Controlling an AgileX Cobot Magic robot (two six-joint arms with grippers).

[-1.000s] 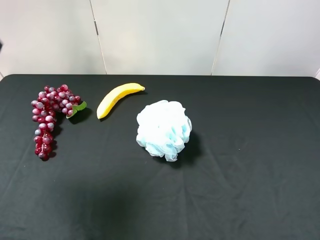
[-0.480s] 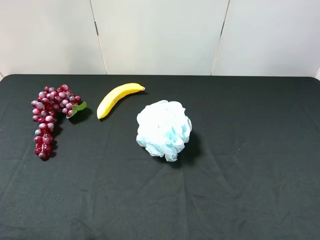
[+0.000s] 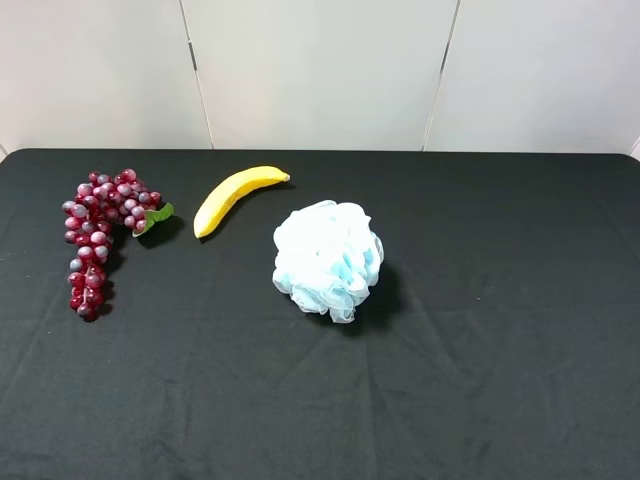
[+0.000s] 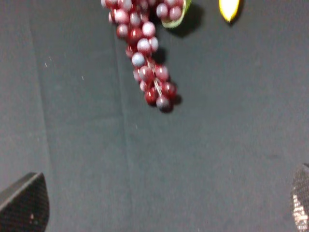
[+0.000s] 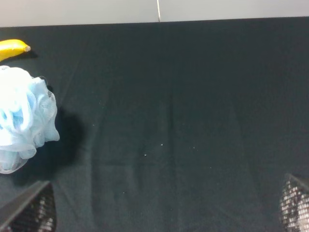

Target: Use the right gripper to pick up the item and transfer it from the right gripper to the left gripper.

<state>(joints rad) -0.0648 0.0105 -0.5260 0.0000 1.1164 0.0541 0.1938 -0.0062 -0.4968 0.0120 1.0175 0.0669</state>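
The item, a bunch of dark-red grapes [image 3: 95, 230] with a green leaf [image 3: 157, 214], lies at the far left of the black table. It also shows in the left wrist view [image 4: 147, 63], ahead of my left gripper [image 4: 161, 208]. That gripper's fingertips [image 4: 24, 203] stand wide apart, open and empty. My right gripper [image 5: 161, 208] is also open and empty, over bare cloth to the right of the puff; its fingertips [image 5: 29, 210] show at the frame corners. Neither arm shows in the exterior high view.
A yellow banana [image 3: 235, 195] lies just right of the grapes. A fluffy pale-blue and white mesh puff [image 3: 328, 258] sits near the table's middle and shows in the right wrist view [image 5: 21, 125]. A white wall runs behind the table's far edge.
The grapes, banana and puff have not moved. A faint shadow on the cloth at the front left has faded.
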